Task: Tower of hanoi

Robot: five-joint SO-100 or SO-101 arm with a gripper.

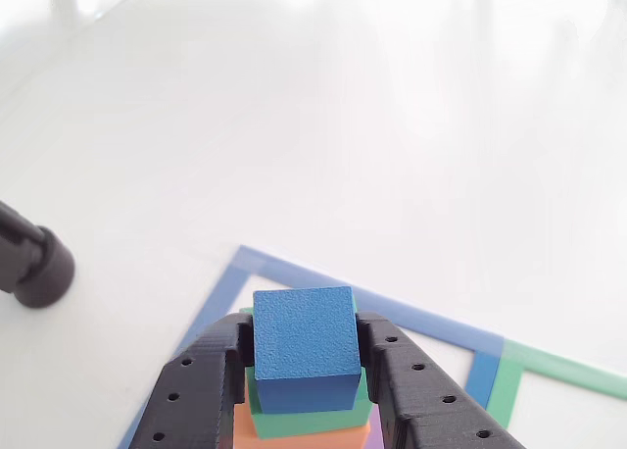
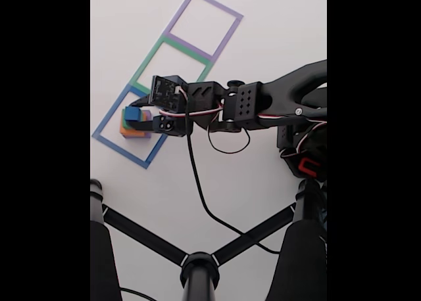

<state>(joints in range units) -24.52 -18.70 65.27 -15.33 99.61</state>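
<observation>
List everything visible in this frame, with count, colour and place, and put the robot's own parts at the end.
blue cube: 1, blue, top of the stack, between the pincer fingers.
green block: 1, green, directly under the blue cube.
orange block: 1, orange, under the green block.
purple block: 1, purple, a sliver at the bottom of the stack in the other view.
blue taped square: 1, blue outline around the stack.
green taped square: 1, green outline, the middle one of the row.
purple taped square: 1, purple outline, far end of the row in the fixed view.
table: 1, white.
black stand: 1, black crossed bars, bottom of the fixed view.
black cable: 1, trailing from the arm.
arm: 1, black, reaching in from the right of the fixed view.
pincer: 1, black, fingers either side of the blue cube.
</observation>
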